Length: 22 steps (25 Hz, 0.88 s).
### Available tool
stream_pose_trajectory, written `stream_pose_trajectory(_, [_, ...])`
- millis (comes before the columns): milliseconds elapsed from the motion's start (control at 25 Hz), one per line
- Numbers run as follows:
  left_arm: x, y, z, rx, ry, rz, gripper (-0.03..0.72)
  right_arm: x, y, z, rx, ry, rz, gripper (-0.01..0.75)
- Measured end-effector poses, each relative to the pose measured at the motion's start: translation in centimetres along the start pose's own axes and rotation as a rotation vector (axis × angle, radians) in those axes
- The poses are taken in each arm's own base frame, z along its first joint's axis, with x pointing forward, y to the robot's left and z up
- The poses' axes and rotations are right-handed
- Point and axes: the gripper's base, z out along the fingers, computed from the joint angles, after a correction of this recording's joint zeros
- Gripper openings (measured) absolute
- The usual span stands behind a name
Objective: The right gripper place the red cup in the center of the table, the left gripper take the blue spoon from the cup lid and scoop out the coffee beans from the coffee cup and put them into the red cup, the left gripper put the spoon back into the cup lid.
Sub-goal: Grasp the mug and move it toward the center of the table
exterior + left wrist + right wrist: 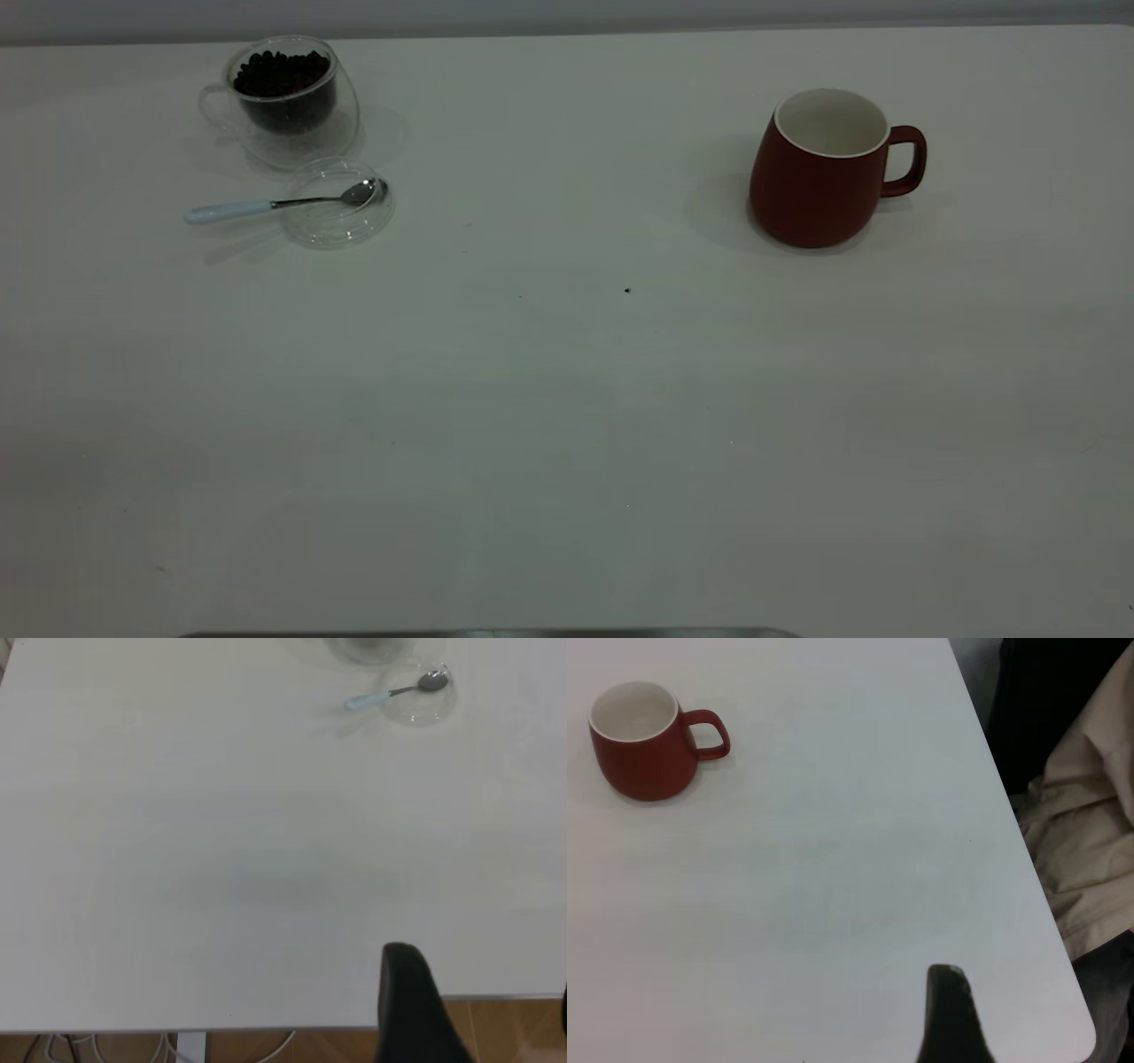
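White table (567,399) fills the frame. Upper left: coffee cup (288,97) holding coffee beans (279,73); just below, the blue spoon (275,204) rests across the cup lid (337,213). Upper right: red cup (819,168), upright. Left gripper part open, right gripper open.

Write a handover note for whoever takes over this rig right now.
Left gripper and right gripper: both back at the near table edge, holding nothing; left part open, right open.
Red cup: upright, empty, on the right side of the table, not centred.
Blue spoon: bowl resting in the cup lid, handle sticking out over the table.
Coffee beans: in the coffee cup behind the lid.
Done: nothing.
Left: all steps.
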Motion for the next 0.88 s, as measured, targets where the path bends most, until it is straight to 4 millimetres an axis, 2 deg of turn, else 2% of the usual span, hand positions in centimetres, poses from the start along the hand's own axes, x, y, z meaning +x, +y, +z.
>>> stream_pose_trajectory(320, [0.0,0.0,0.0,0.0,0.0,0.0,0.46,0.0,0.1,0.0,-0.079,-0.003,-0.03,0.531])
stream_pose_trajectory(720, [0.0,0.0,0.0,0.0,0.0,0.0,0.46,0.0,0.2,0.0,-0.096,-0.004,-0.029,0.531])
stream_pose_trajectory(880, [0.0,0.0,0.0,0.0,0.0,0.0,0.46,-1.5,0.6,-0.7,-0.147,-0.049,-0.001,0.531])
